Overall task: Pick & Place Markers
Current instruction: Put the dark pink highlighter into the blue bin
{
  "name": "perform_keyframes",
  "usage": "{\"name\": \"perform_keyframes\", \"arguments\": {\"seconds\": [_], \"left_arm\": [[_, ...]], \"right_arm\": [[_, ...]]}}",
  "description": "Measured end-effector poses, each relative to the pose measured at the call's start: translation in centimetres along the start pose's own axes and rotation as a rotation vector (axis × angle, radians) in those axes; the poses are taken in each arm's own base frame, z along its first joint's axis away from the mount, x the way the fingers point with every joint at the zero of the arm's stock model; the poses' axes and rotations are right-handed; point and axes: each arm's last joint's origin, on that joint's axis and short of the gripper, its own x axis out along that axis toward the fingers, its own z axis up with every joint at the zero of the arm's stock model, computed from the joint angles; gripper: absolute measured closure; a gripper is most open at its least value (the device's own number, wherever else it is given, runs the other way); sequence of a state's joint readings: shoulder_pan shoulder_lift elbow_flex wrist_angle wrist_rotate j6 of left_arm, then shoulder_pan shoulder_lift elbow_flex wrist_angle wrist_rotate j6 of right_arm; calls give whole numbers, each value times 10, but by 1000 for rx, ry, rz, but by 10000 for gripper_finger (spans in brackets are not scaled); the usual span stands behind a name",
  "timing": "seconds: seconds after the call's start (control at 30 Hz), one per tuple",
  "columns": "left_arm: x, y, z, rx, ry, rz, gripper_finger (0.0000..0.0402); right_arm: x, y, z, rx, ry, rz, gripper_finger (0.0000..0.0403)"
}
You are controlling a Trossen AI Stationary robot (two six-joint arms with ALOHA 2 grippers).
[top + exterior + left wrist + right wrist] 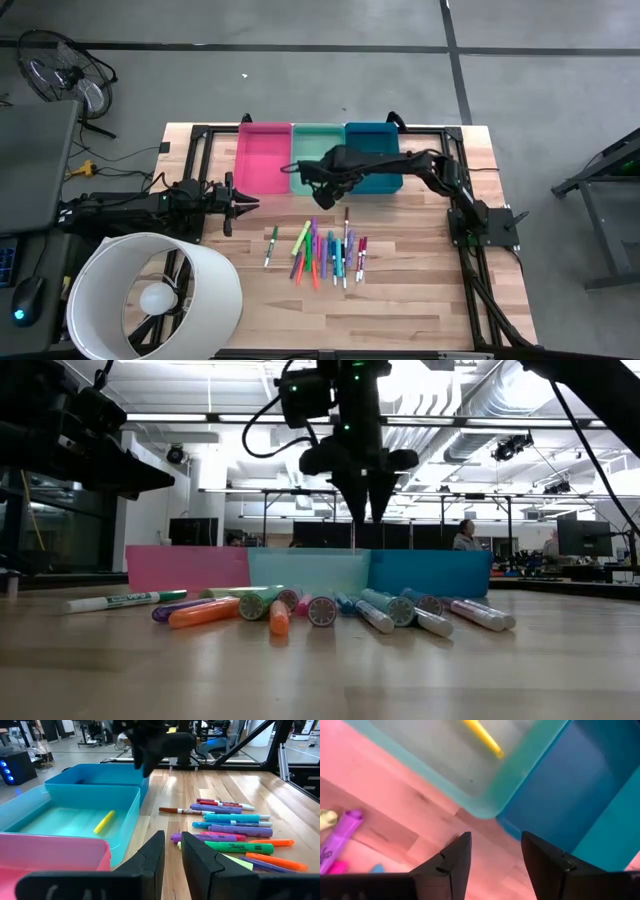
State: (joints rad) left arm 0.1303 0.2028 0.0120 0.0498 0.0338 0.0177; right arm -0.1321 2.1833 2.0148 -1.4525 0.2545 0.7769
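Several markers [325, 252] in mixed colours lie side by side on the wood table, in front of the bins; they also show as markers [320, 610] and markers [235, 832]. One yellow marker [104, 821] lies on the floor of the green bin [318, 138], also seen as yellow marker [482, 737]. My right gripper [321, 199] hangs open and empty, pointing down, above the table by the near wall where the green and blue bins meet, raised well above the markers [366, 515]. My left gripper [245, 203] waits at the table's left, level, a narrow gap between its fingers [172, 852].
Pink bin [262, 155], green bin and blue bin [372, 138] stand in a row at the table's far side. A big white lampshade-like drum [155, 300] covers the near left corner. Bare wood lies right of the markers and near the front edge.
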Motion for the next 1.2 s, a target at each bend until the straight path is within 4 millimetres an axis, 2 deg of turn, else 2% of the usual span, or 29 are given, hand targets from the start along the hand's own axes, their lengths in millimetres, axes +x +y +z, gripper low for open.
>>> {"name": "perform_keyframes", "arguments": {"seconds": [0.5,0.67,0.9,1.03,1.2], "left_arm": [[0,0,0,0,0,0,340],[0,0,0,0,0,0,340],[0,0,0,0,0,0,340],[0,0,0,0,0,0,340],[0,0,0,0,0,0,340]], "right_arm": [[-18,37,-62,141,67,-51,240],[-6,39,-86,215,145,-83,243],[3,30,-122,323,182,49,243],[16,26,-139,382,219,99,243],[35,31,-154,413,255,156,243]]}}
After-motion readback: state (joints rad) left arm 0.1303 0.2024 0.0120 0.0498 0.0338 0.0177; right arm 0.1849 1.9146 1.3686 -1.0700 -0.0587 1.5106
